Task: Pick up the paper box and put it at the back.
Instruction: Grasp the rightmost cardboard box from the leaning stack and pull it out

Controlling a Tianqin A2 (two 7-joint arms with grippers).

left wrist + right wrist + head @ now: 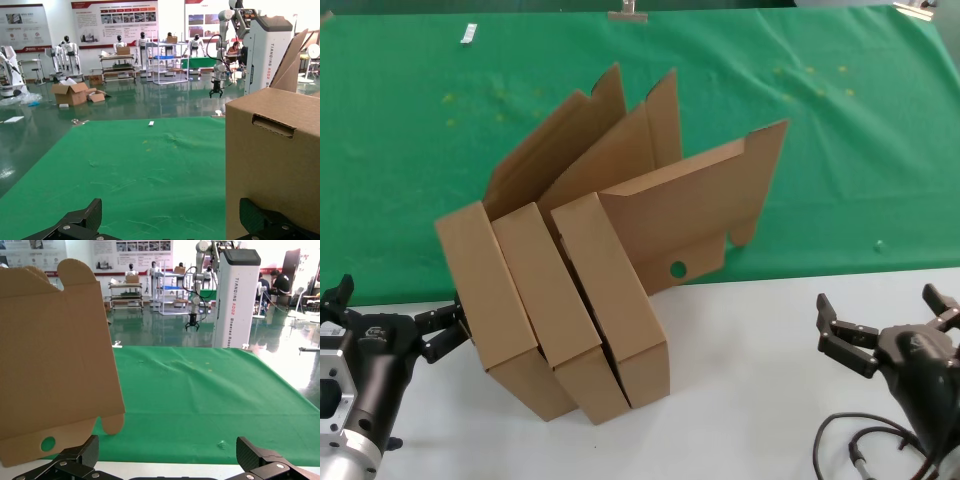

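Risk: spread left gripper [395, 315] beside the outermost shallow brown corrugated-cardboard paper box [500, 310] could topple its leaning neighbours. Right gripper [885, 320] waits spread, well apart.

robot lab/showroom | humanoid robots [67, 50] along wall | wall posters [114, 17] | shelving racks [170, 62] | green glossy floor [125, 100]

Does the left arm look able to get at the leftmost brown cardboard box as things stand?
Probably yes. The left claw is open, held above the white tabletop, right beside the leftmost brown corrugated cardboard box, and nothing shows between them. The right claw waits open, far off.
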